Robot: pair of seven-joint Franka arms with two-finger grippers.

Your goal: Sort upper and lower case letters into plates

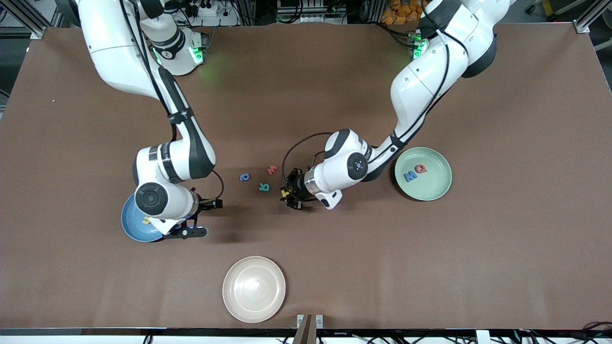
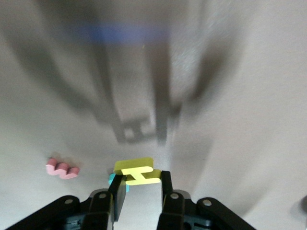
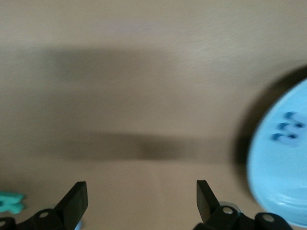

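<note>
While the yellow letter (image 2: 138, 173) sat pinched between the fingers (image 2: 166, 184) of the left gripper (image 1: 289, 193), that gripper was over bare table, its jaws drawn in close on the piece. Just beside it, toward the right arm's end, lay the teal letter (image 1: 264, 187), with the red letter (image 1: 272, 169) and the blue letter (image 1: 245, 177) a little farther from the front camera. The left arm came down from its base in a long bend, its wrist turned sideways so that the gripper pointed toward those loose letters. Near its elbow stood the mint green plate (image 1: 437, 191), holding a blue letter M (image 1: 410, 177) and a red letter Q (image 1: 421, 168).

The right gripper (image 1: 202, 218) hung with its fingers (image 3: 75, 203) spread wide and nothing between them, beside the edge of the sky blue plate (image 1: 130, 228). That arm folded sharply, its wrist over the plate and hiding much of it; a yellow piece (image 1: 146, 220) showed in the plate. Nearer the front camera than both grippers lay the cream plate (image 1: 254, 288).
</note>
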